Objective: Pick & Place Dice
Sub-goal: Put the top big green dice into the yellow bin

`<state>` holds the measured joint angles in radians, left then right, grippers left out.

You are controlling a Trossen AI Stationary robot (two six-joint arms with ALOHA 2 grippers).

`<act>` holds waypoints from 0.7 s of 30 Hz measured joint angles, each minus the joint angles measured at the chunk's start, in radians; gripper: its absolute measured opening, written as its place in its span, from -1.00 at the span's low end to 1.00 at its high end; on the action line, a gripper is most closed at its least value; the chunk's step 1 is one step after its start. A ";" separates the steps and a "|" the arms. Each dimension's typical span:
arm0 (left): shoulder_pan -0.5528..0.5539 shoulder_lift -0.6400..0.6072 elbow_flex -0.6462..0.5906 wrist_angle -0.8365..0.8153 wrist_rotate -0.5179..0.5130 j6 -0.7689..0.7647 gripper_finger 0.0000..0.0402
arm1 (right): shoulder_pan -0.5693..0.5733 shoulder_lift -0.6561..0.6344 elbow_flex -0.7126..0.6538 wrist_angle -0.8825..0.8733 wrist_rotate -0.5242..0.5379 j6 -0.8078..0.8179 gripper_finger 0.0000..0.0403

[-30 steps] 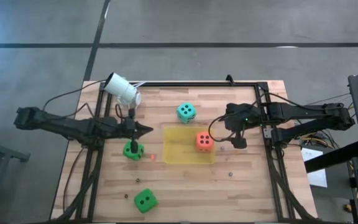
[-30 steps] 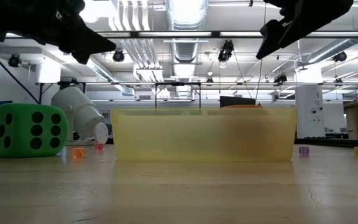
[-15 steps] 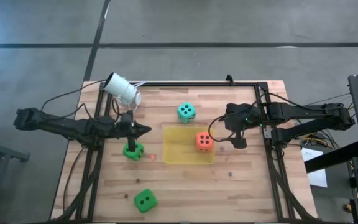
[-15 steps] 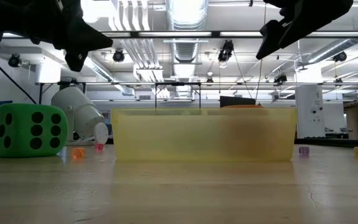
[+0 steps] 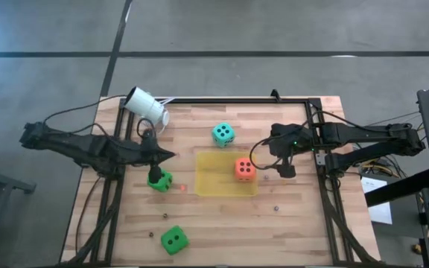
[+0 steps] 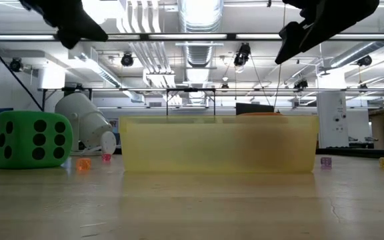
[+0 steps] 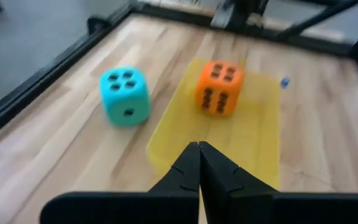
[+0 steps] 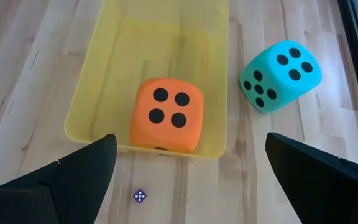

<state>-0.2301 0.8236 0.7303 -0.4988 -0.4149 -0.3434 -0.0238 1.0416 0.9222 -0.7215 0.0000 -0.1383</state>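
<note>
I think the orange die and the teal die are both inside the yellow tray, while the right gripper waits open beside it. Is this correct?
Not fully. Only the orange die sits inside the yellow tray. The teal die rests on the wooden table, outside the tray's rim, as the high view and the right wrist view show. The right gripper does wait open beside the tray.

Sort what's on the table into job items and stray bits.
Job: orange die in the yellow tray; teal die behind the tray; green die under the shut left gripper; second green die at the front; open right gripper beside the tray.

Stray: white camera; tiny dice scattered on the wood.
</note>
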 joint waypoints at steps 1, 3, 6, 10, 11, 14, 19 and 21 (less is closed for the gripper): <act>-0.015 0.016 0.030 -0.055 -0.013 -0.023 -0.99 | 0.000 0.000 0.000 0.000 0.000 0.000 0.99; -0.040 0.050 0.080 -0.138 -0.026 -0.071 -0.99 | 0.000 0.000 0.000 0.000 0.000 0.000 0.99; -0.067 0.106 0.130 -0.233 -0.028 -0.135 -1.00 | 0.000 0.000 0.000 0.001 0.000 -0.003 0.99; -0.084 0.173 0.174 -0.324 -0.018 -0.202 -1.00 | 0.000 0.000 0.000 0.001 -0.001 0.003 0.99; -0.085 0.187 0.183 -0.340 -0.007 -0.215 -1.00 | 0.000 0.000 0.000 0.001 -0.001 0.014 0.99; -0.084 0.222 0.203 -0.378 0.009 -0.241 -1.00 | 0.000 0.000 0.000 -0.002 -0.001 0.044 0.99; -0.084 0.241 0.208 -0.377 0.011 -0.237 -1.00 | 0.000 0.000 0.000 -0.074 -0.009 0.089 0.99; -0.084 0.241 0.208 -0.377 0.011 -0.237 -1.00 | 0.000 0.003 0.000 -0.121 -0.011 0.104 0.99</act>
<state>-0.3145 1.0645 0.9382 -0.8753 -0.4038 -0.5808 -0.0238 1.0443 0.9218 -0.8427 -0.0113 -0.0344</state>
